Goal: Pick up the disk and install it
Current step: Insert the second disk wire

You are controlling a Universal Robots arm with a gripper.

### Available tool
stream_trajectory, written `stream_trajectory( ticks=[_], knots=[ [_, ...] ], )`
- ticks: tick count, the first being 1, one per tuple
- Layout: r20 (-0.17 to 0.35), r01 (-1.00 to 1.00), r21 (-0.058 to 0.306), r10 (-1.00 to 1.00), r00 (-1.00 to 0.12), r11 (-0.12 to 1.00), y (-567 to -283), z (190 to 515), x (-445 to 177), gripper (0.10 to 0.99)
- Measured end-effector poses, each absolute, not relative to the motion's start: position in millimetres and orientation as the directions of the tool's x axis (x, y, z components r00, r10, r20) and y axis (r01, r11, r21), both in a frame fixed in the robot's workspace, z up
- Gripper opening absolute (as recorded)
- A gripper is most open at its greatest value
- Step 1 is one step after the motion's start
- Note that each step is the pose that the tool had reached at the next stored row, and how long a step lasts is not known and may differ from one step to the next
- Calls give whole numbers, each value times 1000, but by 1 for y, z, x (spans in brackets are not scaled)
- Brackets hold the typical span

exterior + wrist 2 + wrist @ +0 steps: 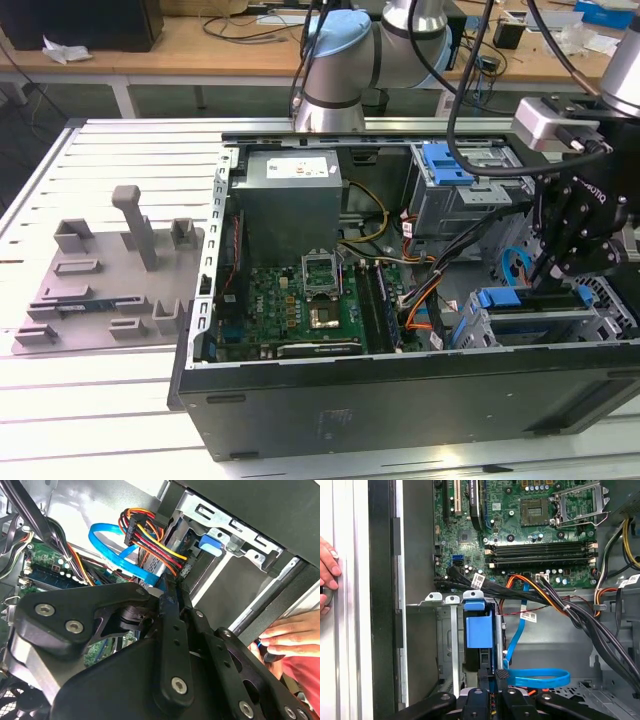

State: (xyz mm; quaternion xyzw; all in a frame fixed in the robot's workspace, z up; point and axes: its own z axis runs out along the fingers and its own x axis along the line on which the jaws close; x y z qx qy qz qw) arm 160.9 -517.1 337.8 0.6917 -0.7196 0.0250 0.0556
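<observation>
1. An open computer case (400, 400) is seen lying on its side on a slatted white worktop (90, 420), with the green motherboard (300, 310) exposed inside.
2. In the exterior view, the gripper (560, 265) is held at about 3 o'clock of the motherboard, above the metal drive cage (540, 320) at the case's near corner on the exterior view's right.
3. The disk (479, 630) is seen in the first wrist view standing on edge in the drive cage, its blue plastic rail facing the camera; in the exterior view its blue edge (500, 298) shows along the top of the cage, just below the gripper.
4. The jaws are closed down narrowly over the top edge of the disk; whether the disk is actually clamped cannot be told, since the contact is hidden by the gripper's black linkage.
5. A flat blue data cable (535, 677) is looped just beside the disk, and a bundle of red, yellow and black wires (150, 535) is seen close by in the second wrist view.
6. A person's hand (327, 575) is rested on the worktop outside the case wall in the first wrist view, well apart from the disk.
7. A grey plastic fixture (110, 280) is laid on the worktop at 9 o'clock of the case.
</observation>
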Motion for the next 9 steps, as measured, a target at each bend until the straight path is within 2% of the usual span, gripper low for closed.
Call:
stream_trajectory(
  ticks=[9],
  knots=[
    [115,-998,41,-993,-37,42,-517,335,161,165]
  ],
)
